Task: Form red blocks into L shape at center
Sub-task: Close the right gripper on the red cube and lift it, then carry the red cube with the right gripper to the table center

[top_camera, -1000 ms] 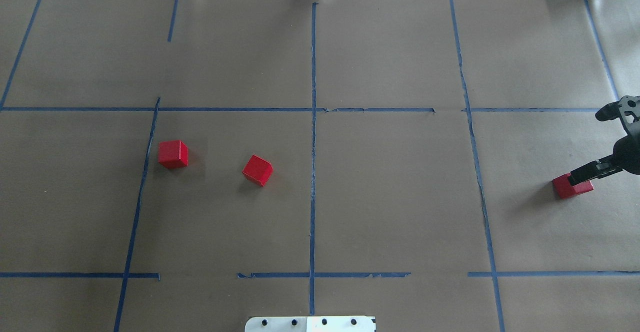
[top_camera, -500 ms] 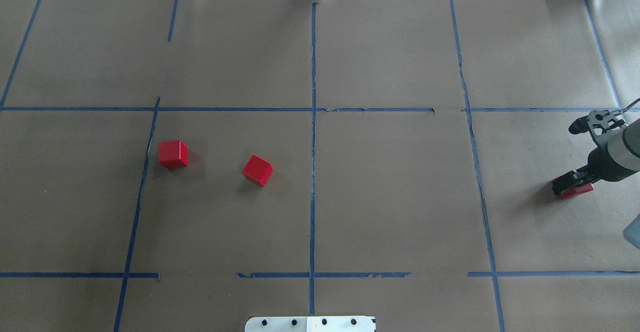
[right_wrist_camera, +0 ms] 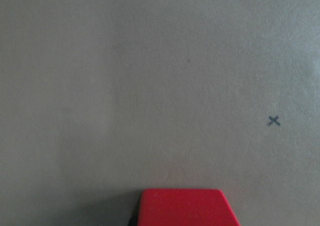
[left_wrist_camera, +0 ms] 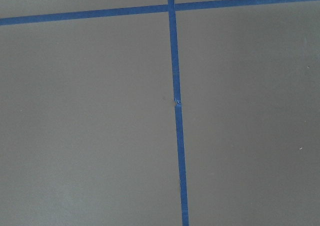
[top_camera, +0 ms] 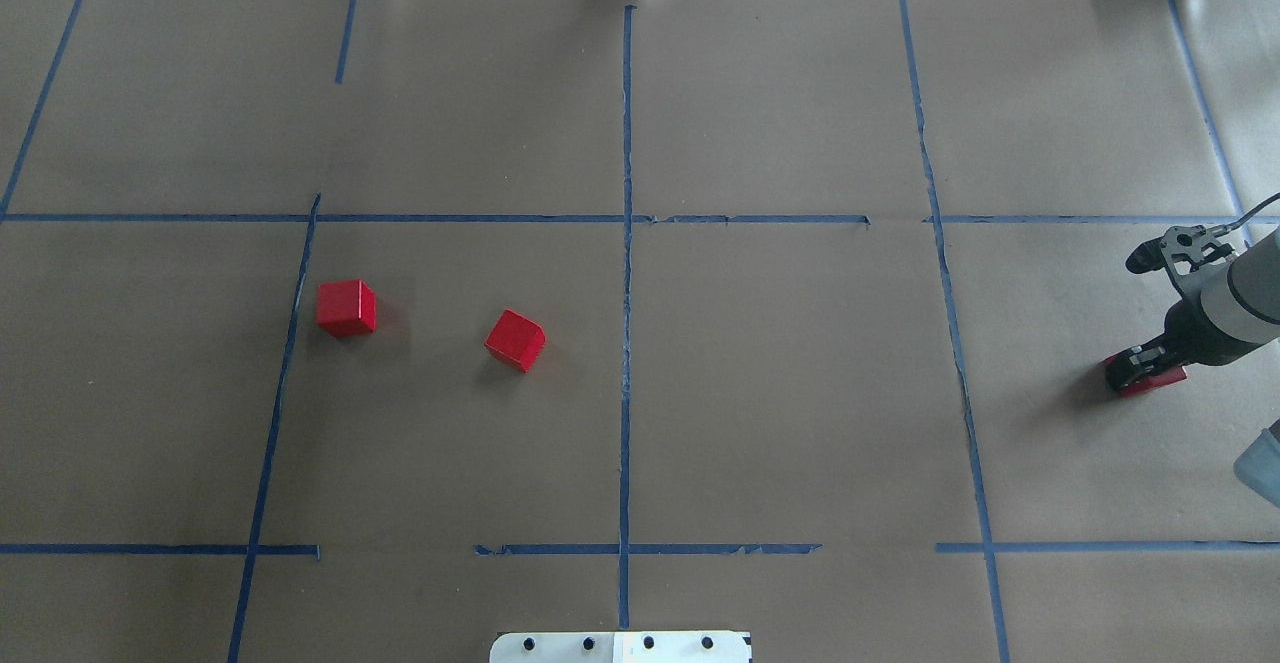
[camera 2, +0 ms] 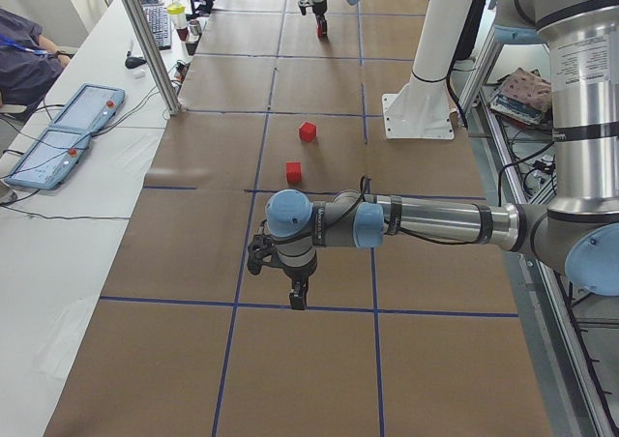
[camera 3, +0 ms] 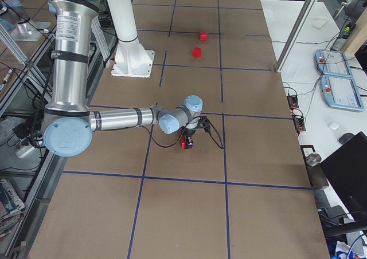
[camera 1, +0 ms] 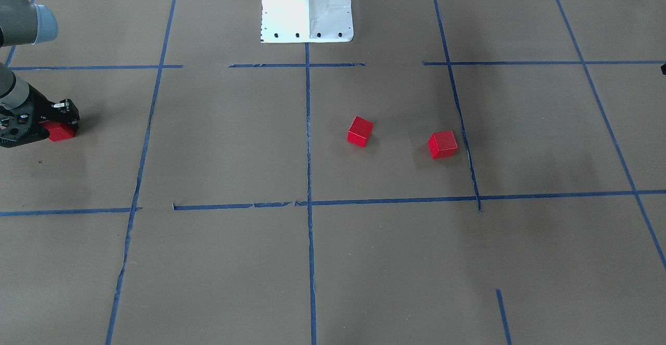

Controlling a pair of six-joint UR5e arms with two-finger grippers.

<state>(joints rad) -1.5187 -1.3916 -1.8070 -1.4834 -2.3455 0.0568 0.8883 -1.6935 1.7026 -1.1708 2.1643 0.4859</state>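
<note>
right gripper [top_camera: 1138,365]: way out at the robot's right end of the table, angled down with its fingers right over one red block. It can't be made out whether they're actually pinching it or just sitting around it, since the wrist cam shows only the block's top.
block at the gripper [top_camera: 1160,380]: sits on the paper, partly hidden under the black fingers. It's well apart from the other two and nowhere near the center.
tilted block [top_camera: 515,340]: in the cell just left of the center tape line, turned at an angle to the grid, nothing touching it.
square block [top_camera: 346,308]: same cell, further toward the robot's left, just beside the next tape line over and lined up roughly square with it. There's a clear gap between it and the tilted block, so no L shape.
left gripper [camera 2: 298,297]: only shows up in the left side view, pointing straight down close to a tape line, well away from every block. Can't tell if it's released or clenched.
brown paper [top_camera: 800,393]: covers the whole tabletop.
blue tape [top_camera: 626,293]: marks the paper off into a grid.
pen mark [right_wrist_camera: 273,120]: tiny x on the paper near the gripper's block.
white base plate [camera 1: 307,7]: at the robot's edge, on the center line.
</note>
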